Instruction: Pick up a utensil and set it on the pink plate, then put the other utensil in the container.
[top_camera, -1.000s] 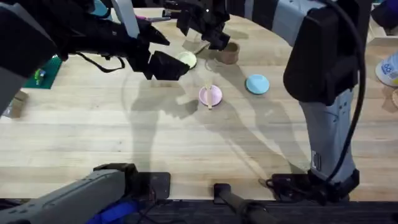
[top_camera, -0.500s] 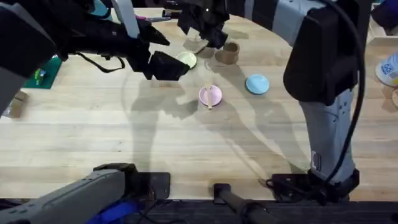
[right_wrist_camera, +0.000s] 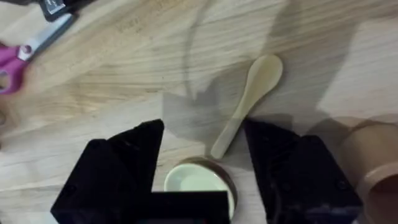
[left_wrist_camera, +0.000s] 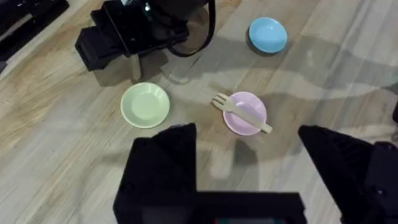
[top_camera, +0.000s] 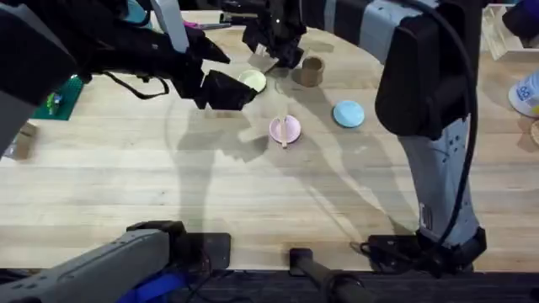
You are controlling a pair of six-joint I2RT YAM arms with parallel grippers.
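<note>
Since a second ago the right arm's big grey body at the right of the overhead frame has shifted a little leftward, and the right end effector (top_camera: 274, 42) at the upper middle has edged slightly away from the container (top_camera: 312, 71); the plates and utensils lie as they did.

On the worktop (top_camera: 168, 194), the fork (left_wrist_camera: 242, 112) lies across the pink plate (left_wrist_camera: 245, 113), tines past the rim towards the yellow plate (left_wrist_camera: 145, 105), handle tip over the opposite rim. The blue plate (left_wrist_camera: 268, 35) sits well apart, in the upper right of the left wrist view.

The spoon (right_wrist_camera: 246, 103) lies flat on the wood in the right wrist view, bowl towards the upper right of that frame, handle running down between the two black fingers (right_wrist_camera: 112, 171). These stand wide apart and hold nothing. The tan cup shows at the lower right edge there, just beside the far finger.

The left end effector (left_wrist_camera: 267, 171) hangs above the plates, its fingers spread wide and empty.
</note>
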